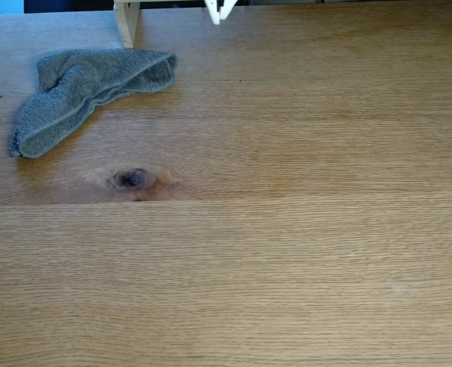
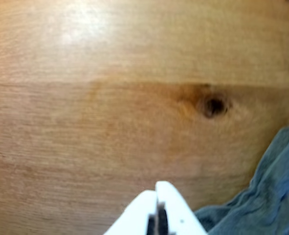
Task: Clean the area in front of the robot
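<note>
While the white tool (image 2: 157, 188) hangs above the wooden desk (image 2: 85, 122) with its two tips pressed together and nothing between them — clenched — the grey cloth (image 2: 261, 196) lies crumpled on the desk just beside it, at its right in the wrist view, near a dark knot (image 2: 213, 105) in the wood.

Cloth (image 1: 88, 92) on table (image 1: 287, 252), far left in fixed view, beside knot (image 1: 131, 179).

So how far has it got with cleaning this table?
The wooden table shows no dirt or spill. The grey cloth lies crumpled near the far left edge. The gripper is shut, empty, above bare wood beside it. That fits wiping either finished or still ahead.
</note>
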You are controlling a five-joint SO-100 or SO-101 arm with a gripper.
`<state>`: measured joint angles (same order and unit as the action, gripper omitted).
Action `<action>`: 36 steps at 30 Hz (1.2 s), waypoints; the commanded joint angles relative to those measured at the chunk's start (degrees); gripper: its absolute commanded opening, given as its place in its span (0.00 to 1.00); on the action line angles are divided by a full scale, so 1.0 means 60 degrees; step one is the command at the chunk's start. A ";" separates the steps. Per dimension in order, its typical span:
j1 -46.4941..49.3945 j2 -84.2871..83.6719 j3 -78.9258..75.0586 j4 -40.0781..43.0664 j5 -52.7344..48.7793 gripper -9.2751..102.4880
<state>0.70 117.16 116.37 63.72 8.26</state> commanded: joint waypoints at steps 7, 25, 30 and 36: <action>0.0234 0.5449 0.6343 -0.1450 -0.0205 0.08; -0.0659 1.2026 1.2554 0.1436 -0.0264 0.08; -0.0630 1.2026 1.2568 0.1436 -0.0498 0.15; -0.0234 1.2041 1.2568 0.1450 -0.0498 0.32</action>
<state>-0.88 189.05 186.33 72.25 5.62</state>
